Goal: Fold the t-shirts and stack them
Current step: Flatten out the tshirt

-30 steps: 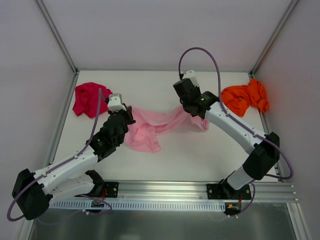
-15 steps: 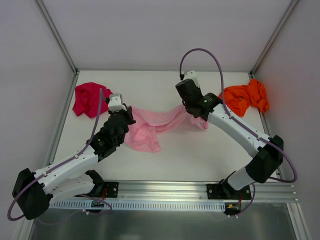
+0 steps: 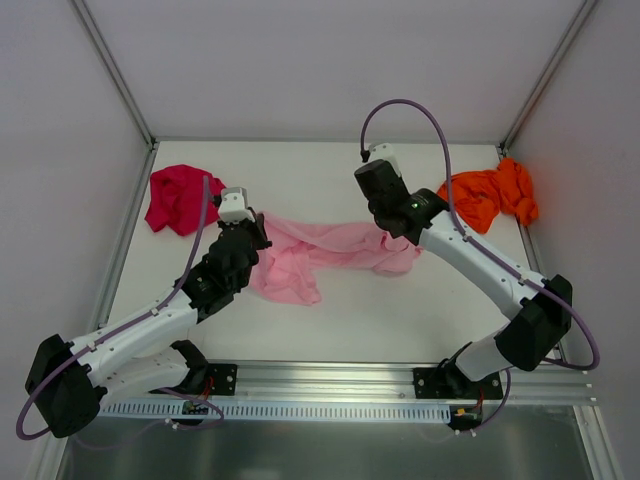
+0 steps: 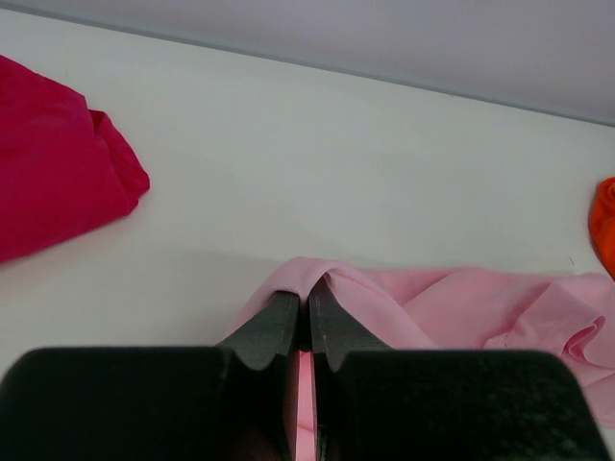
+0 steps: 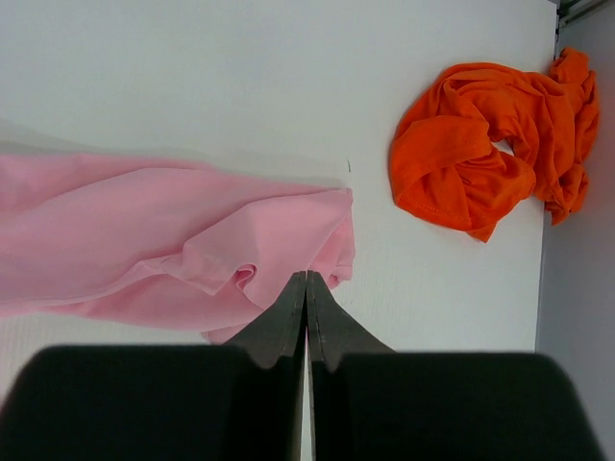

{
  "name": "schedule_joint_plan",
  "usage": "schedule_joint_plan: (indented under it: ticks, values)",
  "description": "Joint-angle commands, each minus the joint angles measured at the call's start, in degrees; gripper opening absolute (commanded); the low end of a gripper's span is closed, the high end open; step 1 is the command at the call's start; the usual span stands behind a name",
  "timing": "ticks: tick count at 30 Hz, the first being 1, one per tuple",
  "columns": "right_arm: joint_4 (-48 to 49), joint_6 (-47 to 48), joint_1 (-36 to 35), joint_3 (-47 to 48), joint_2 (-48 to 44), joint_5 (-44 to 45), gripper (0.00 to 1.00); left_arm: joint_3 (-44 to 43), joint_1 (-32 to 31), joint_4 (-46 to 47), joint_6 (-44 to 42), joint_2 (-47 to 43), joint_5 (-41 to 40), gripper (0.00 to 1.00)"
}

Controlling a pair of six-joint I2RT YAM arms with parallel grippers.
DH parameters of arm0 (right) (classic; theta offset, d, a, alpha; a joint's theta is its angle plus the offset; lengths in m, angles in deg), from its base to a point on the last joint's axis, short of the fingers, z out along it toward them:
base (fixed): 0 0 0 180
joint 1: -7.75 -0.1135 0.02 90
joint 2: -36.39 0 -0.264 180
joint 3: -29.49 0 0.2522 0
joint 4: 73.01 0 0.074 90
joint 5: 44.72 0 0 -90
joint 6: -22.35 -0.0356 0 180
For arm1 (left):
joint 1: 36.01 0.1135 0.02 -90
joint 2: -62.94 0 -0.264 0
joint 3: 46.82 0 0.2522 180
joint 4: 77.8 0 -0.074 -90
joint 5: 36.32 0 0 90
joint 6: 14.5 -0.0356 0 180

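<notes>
The light pink t-shirt (image 3: 320,248) lies crumpled and stretched across the middle of the white table (image 3: 300,170). My left gripper (image 3: 254,232) is shut on a fold at its left end, seen in the left wrist view (image 4: 307,285) with pink cloth (image 4: 461,307) draped over the tips. My right gripper (image 3: 392,238) is shut at the shirt's right end; in the right wrist view (image 5: 306,276) its tips are empty above the pink cloth (image 5: 144,230). The magenta-red t-shirt (image 3: 175,195) (image 4: 48,163) lies bunched at the back left. The bright orange t-shirt (image 3: 490,195) (image 5: 480,144) lies bunched at the back right.
Pale walls close in the table at the back and both sides, with metal posts (image 3: 120,80) at the corners. A metal rail (image 3: 330,375) with the arm bases runs along the near edge.
My right gripper has moved a little right and toward the near side, and the shirt's right half has spread out lower on the table. The left gripper has held still.
</notes>
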Motion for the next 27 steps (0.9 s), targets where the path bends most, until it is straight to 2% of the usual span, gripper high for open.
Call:
schedule_joint_plan:
  ticks: [1,2,3,4,7,14,27]
  values:
    - [0.5,0.8,0.1,0.3,-2.4,0.8,0.01,0.1,-0.5,2.7,-1.6,-0.1,-1.3,0.00]
    - [-0.1,0.8,0.3,0.3,-2.3,-0.8,0.05,0.1,-0.5,2.6,-1.7,-0.2,-1.3,0.00]
    - [-2.0,-0.2,0.3,0.5,-2.1,-1.4,0.21,0.3,-0.5,2.7,-1.6,-0.2,-1.3,0.00]
    - [-2.2,-0.8,0.3,-0.2,-2.0,-1.7,0.56,0.3,-0.5,2.7,-1.6,-0.3,-1.4,0.00]
    - [-1.9,-2.0,1.3,-2.9,-0.5,-3.9,0.66,0.4,-0.5,2.8,-1.6,-0.2,-1.1,0.00]
    - [-0.9,-5.2,4.0,-6.1,5.9,-7.2,0.66,1.1,-0.5,2.9,-1.7,-0.6,-1.6,0.00]
    - [2.7,-6.8,5.8,-11.3,8.5,-10.5,0.63,1.3,-0.5,3.7,-1.8,0.6,-2.0,0.00]
